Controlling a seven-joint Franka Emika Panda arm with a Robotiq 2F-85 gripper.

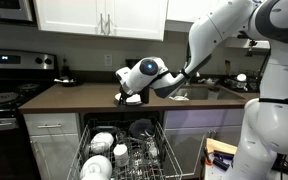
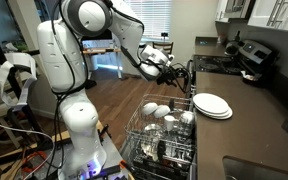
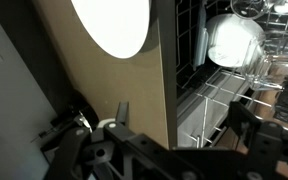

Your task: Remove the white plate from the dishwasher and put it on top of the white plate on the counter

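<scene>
A white plate [image 2: 212,103] lies on top of another white plate on the dark counter [image 2: 254,130], close to the counter's front edge. Part of it shows under the gripper in an exterior view [image 1: 135,98], and its rim fills the top of the wrist view [image 3: 109,25]. My gripper [image 2: 172,72] hangs open and empty just off the plates, above the counter edge over the open dishwasher [image 2: 164,128]. In the wrist view the gripper [image 3: 184,125] has only counter edge and rack between its fingers [image 3: 122,112]. The dishwasher rack [image 1: 124,150] holds white cups, bowls and a dark plate.
A black stove [image 1: 4,95] stands at one end of the counter, a sink [image 1: 199,92] at the other. White cabinets hang above. The dropped dishwasher door and pulled-out rack [image 3: 229,90] stick out below the counter. The robot's white base [image 2: 77,165] stands raised above the wooden floor.
</scene>
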